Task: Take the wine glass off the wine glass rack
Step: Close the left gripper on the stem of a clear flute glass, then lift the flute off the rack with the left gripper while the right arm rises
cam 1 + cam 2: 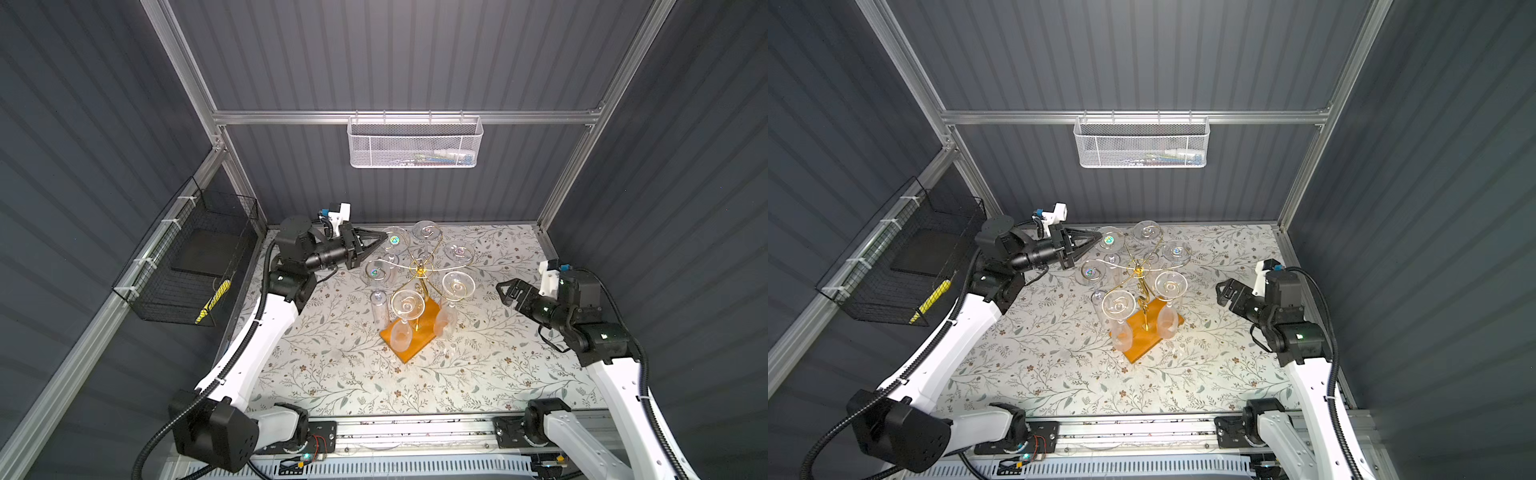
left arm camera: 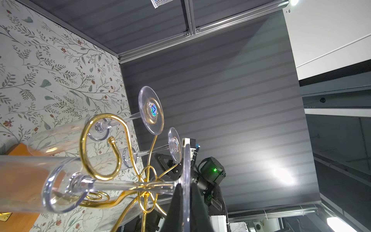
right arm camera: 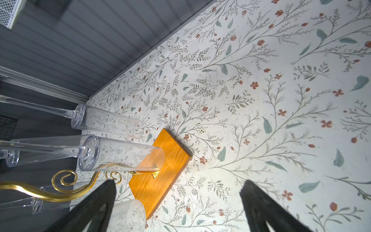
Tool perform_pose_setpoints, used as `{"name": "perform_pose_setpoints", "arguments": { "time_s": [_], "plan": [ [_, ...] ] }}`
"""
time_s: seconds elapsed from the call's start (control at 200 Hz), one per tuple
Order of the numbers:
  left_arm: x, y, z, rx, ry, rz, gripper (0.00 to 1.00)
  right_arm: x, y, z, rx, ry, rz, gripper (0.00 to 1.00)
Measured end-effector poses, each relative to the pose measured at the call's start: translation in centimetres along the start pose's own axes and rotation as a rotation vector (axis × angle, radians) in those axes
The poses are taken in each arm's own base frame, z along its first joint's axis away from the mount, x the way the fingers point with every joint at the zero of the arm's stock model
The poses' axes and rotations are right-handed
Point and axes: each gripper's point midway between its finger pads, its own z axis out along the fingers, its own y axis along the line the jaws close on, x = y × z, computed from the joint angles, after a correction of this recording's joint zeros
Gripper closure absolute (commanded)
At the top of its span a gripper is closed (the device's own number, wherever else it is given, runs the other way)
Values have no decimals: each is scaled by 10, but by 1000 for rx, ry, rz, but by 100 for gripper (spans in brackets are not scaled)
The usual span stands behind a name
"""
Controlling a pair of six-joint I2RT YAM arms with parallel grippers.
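The left claw [image 1: 382,237] clamps the foot rim of the glass [image 1: 398,244] just ahead, likely to slide it off the rack [image 1: 420,272], while the right claw [image 1: 502,294] hangs well clear, jaws apart.

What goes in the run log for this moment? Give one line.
left gripper: shut on wine glass foot | right gripper: open, apart from wine glass rack

Apparently six wine glasses [image 1: 407,304], one rack [image 1: 411,348]
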Motion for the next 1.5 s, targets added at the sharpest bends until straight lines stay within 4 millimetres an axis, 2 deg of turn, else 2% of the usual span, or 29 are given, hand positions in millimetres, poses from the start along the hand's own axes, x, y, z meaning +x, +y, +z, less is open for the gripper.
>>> {"name": "perform_pose_setpoints", "arguments": {
  "time_s": [0.35,0.48,0.68,0.8,1.201,1.501],
  "plan": [
    [3,-4,-23,-80,-104,39,100,1,2,-3,-12,-3,-6,1],
    [1,1,-34,-140,-162,60,100,2,2,-4,-11,-2,-9,1],
    [-13,14,-59,-255,-285,81,100,2,2,-4,-9,1,-9,1],
    [-23,15,-71,-316,-341,116,100,2,1,-4,-9,1,-14,1],
    [-49,-29,-95,-416,-456,350,100,2,1,-4,-8,2,-20,1],
    [-65,-40,-87,-448,-434,490,100,2,1,-4,-7,2,-24,1]
  ]
}}
